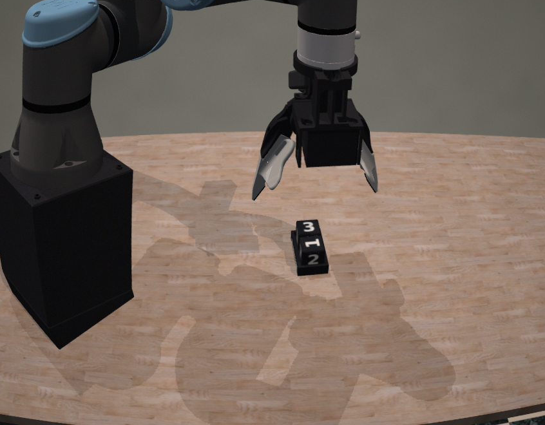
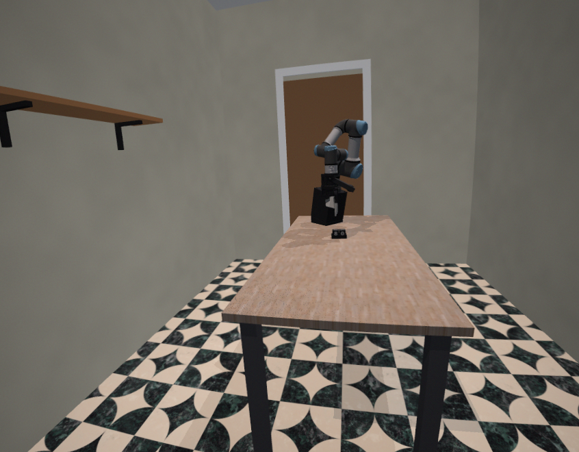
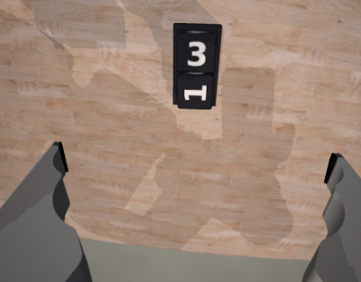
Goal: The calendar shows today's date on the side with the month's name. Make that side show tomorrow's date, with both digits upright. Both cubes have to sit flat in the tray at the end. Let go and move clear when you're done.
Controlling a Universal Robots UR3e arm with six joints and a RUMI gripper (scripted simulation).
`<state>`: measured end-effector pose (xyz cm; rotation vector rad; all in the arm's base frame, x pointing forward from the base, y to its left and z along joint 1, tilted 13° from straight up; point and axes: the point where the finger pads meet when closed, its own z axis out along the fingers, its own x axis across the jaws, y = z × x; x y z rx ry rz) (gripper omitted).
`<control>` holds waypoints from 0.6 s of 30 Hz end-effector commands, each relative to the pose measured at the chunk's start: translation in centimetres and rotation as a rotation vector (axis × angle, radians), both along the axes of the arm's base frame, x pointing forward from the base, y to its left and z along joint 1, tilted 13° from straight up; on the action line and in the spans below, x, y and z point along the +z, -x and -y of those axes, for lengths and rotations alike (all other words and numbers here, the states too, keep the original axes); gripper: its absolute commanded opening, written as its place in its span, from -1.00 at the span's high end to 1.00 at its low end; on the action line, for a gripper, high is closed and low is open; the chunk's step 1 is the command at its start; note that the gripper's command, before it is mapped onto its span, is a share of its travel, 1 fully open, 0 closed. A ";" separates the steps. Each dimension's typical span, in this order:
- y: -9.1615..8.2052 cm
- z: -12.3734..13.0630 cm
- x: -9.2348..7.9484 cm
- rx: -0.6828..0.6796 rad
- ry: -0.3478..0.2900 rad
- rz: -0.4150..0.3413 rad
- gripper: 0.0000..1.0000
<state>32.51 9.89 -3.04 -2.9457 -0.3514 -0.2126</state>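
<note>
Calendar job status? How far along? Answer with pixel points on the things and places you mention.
Looks done: both the cube topped 3 [image 1: 308, 227] [image 3: 196, 54] and the cube topped 1 [image 1: 312, 243] [image 3: 195, 93] appear seated in the tray [image 1: 312, 270] [image 3: 218, 62]. In hand: nothing; the gripper [image 1: 315, 194] [image 3: 195, 149] is wide open above them. Left: probably checking the date; I can't confirm the month side, so tomorrow's date stays unverified.

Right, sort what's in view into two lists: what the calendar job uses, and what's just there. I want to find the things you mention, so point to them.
For the job:
- the cube showing 3 on top [image 1: 308, 227] [image 3: 196, 53]
- the cube showing 1 on top [image 1: 312, 244] [image 3: 195, 92]
- the tray [image 1: 313, 270] [image 3: 218, 45]
- the open gripper [image 1: 315, 195] [image 3: 195, 149]

Just there:
- the wall shelf [image 2: 79, 106]
- the door [image 2: 322, 115]
</note>
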 end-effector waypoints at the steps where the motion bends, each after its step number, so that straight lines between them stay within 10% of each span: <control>1: 0.0 0.1 0.5 0.000 0.001 0.002 -1.00; 18: 0.6 1.0 5.4 0.000 0.001 0.002 -1.00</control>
